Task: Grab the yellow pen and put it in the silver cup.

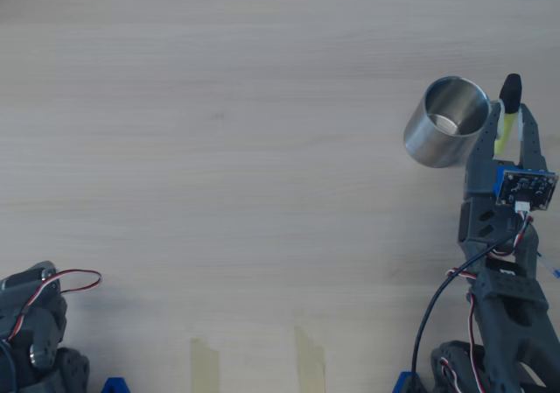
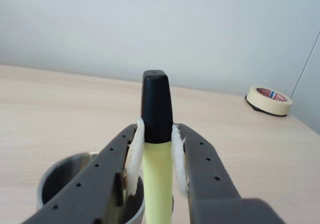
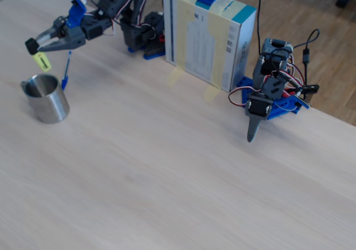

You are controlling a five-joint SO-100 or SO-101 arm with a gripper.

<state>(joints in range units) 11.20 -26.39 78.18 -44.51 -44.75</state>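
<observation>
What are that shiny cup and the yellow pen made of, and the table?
The cup looks like polished steel: mirror-like grey walls. The pen seems plastic: matte yellow body, glossy black cap. The table shows pale wood grain, perhaps only laminate.

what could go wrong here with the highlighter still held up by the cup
1. The yellow pen is clamped near its black cap in the gripper and, overhead, sits beside the silver cup, not over its mouth; released now, it likely lands outside.
2. Lowering misaligned, its tip could catch the rim and tip the cup.
</observation>
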